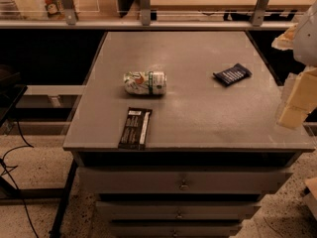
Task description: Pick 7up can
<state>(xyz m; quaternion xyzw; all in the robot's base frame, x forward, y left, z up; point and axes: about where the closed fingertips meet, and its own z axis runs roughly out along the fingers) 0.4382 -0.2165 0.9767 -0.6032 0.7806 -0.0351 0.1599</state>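
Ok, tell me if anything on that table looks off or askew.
The 7up can lies on its side, left of the table's middle, instead of standing. The brown bar wrapper and the blue packet lie flat, and no spill shows. The claw hangs at the table's right edge, well apart from the can.

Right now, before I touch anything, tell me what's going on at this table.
The robot's gripper hangs by the right edge of the table, touching none of the things on it. The 7up can it is meant to pick lies on its side left of centre, well apart from the gripper. A dark brown bar wrapper lies near the front edge, and a dark blue snack packet lies further right.
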